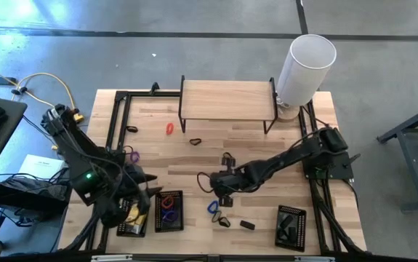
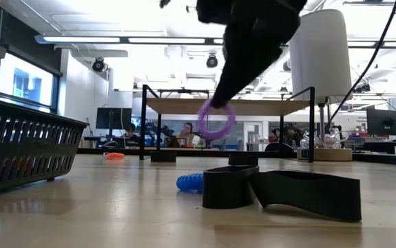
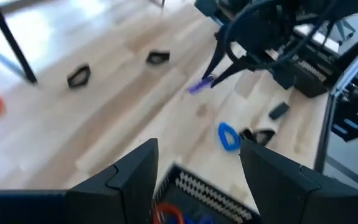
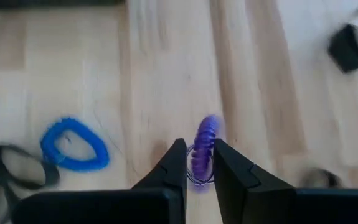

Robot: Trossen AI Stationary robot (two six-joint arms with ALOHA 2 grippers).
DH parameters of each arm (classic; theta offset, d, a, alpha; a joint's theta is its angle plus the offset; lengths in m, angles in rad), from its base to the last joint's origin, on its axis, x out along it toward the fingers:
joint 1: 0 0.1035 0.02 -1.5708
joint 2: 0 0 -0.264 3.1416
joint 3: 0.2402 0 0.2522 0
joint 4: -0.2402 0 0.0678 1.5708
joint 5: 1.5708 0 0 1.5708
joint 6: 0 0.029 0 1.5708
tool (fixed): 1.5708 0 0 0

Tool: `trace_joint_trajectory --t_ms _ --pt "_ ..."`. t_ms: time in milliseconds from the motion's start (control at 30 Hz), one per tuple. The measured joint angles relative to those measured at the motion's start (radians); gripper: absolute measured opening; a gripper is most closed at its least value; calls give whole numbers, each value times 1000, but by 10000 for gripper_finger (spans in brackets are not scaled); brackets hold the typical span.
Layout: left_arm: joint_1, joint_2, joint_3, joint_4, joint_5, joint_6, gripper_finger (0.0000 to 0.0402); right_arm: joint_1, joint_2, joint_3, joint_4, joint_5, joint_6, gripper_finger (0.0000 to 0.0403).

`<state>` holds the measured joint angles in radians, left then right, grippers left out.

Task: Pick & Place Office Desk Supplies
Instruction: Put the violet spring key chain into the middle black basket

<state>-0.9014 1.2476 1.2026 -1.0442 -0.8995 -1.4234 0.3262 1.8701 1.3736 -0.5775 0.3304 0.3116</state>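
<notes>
My right gripper (image 4: 197, 163) is shut on a purple coil loop (image 4: 205, 144) and hovers over the table's middle (image 1: 207, 183). The loop also shows in the low view (image 2: 216, 118). A blue loop (image 1: 214, 208) and two black clips (image 1: 224, 220) lie flat on the wood just near of it. A red loop (image 1: 170, 129), another purple loop (image 1: 132, 155) and a black clip (image 1: 195, 140) lie farther off. My left gripper (image 3: 197, 177) is open and touches nothing, above a black mesh tray (image 1: 169, 211) that holds red and blue loops. My right gripper pinches the purple loop's upper arc (image 4: 198, 167) between its two fingers. The fingers come from above, slanting down, and lie across the coil. The loop hangs below the fingertips, on edge and lifted clear of the table (image 2: 216, 131).
A second mesh tray (image 1: 132, 216) with yellow packets sits beside the first, and a third (image 1: 291, 227) stands near the right corner. A wooden shelf on black legs (image 1: 227, 98) and a tall white cylinder (image 1: 307, 65) stand at the far edge. Bare wood lies between shelf and trays.
</notes>
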Motion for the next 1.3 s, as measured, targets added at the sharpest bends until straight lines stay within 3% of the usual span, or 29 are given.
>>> trace_joint_trajectory --t_ms 233,567,733,1033,1300 --pt "119 5 0 172 -13 326 221 9 -55 169 -43 85 -28 40" --pt "218 8 0 362 0 826 221 52 -60 338 -1 119 -77 37" --pt "257 22 0 385 74 921 221 62 -60 351 24 140 -81 37" --pt "298 111 0 584 143 1156 221 52 -60 351 35 144 -79 37" --pt "332 160 0 600 146 1165 221 52 -60 351 38 143 -80 37"
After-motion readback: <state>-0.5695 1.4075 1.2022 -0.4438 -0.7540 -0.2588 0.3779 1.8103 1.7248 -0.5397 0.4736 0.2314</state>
